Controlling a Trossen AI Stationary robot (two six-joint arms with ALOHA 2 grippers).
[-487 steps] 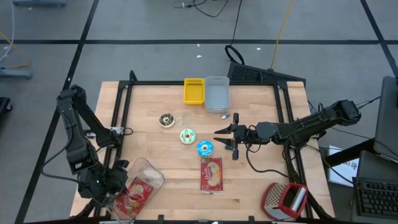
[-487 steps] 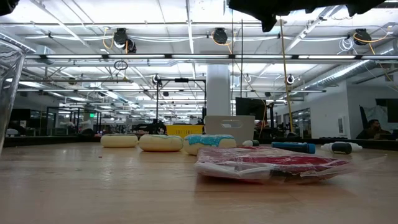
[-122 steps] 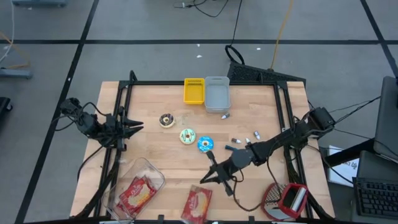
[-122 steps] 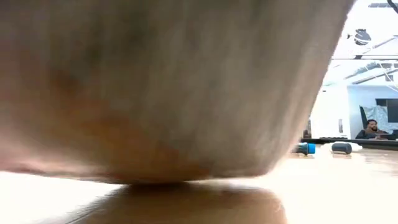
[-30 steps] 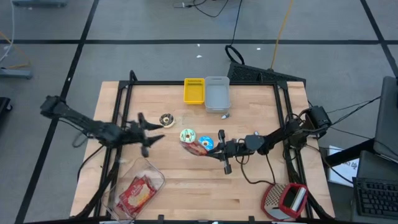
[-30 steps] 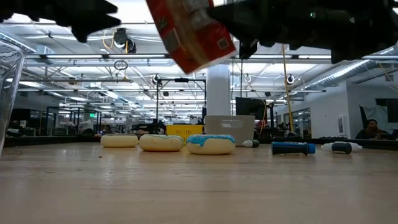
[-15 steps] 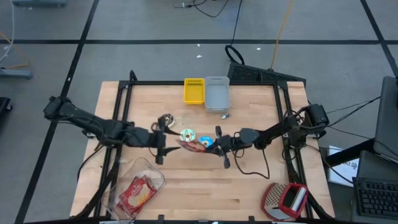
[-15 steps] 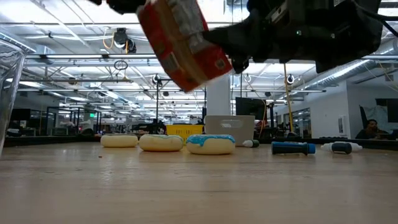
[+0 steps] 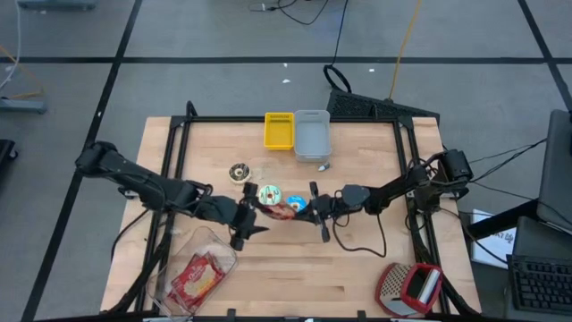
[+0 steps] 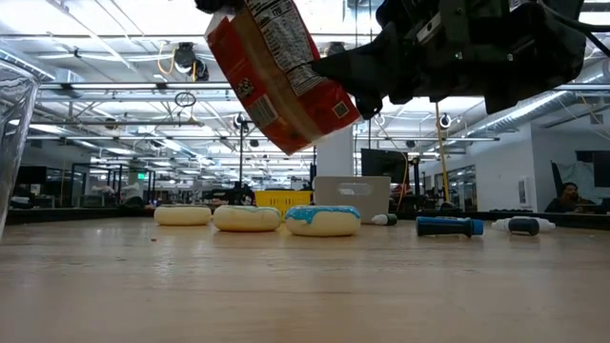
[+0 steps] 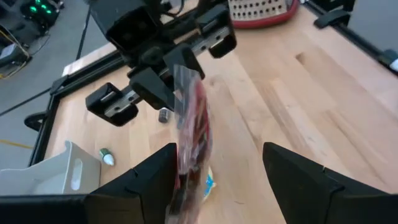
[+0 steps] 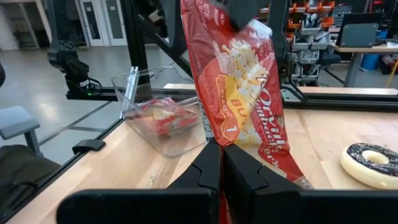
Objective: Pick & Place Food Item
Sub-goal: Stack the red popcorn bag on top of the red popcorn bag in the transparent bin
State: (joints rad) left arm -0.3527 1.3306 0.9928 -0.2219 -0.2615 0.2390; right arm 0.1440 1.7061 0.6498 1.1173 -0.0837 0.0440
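Observation:
A red snack bag (image 9: 279, 208) hangs in the air over the table's middle, above the donuts. My right gripper (image 9: 309, 207) comes from the table's right and is shut on it. My left gripper (image 9: 253, 217) comes from the left and stands open. In the left wrist view its two fingers flank the bag's free end (image 11: 189, 143), which lies close to one of them. A chocolate donut (image 9: 239, 173), a green one (image 9: 269, 193) and a blue one (image 9: 295, 204) lie flat on the wood. My right gripper pinches one end of the bag (image 12: 245, 146) between its two fingers, which lie level and come from the table's right. The bag is lifted clear of the table and sticks out tilted toward my left gripper (image 11: 219, 152). My left gripper: whether a finger (image 11: 149, 177) touches the bag I cannot tell.
A clear container (image 9: 198, 268) holding another red packet sits at the near left. A yellow bin (image 9: 279, 131) and a grey bin (image 9: 312, 134) stand at the far edge. A grater (image 9: 409, 288) lies at the near right. Small items (image 10: 450, 226) lie right of the donuts.
My left gripper has swung toward the table's right and far side, rolling as it went, and now has its fingers around the bag's free end. My right gripper has shifted slightly left and now holds the bag, which has been lifted off the table.

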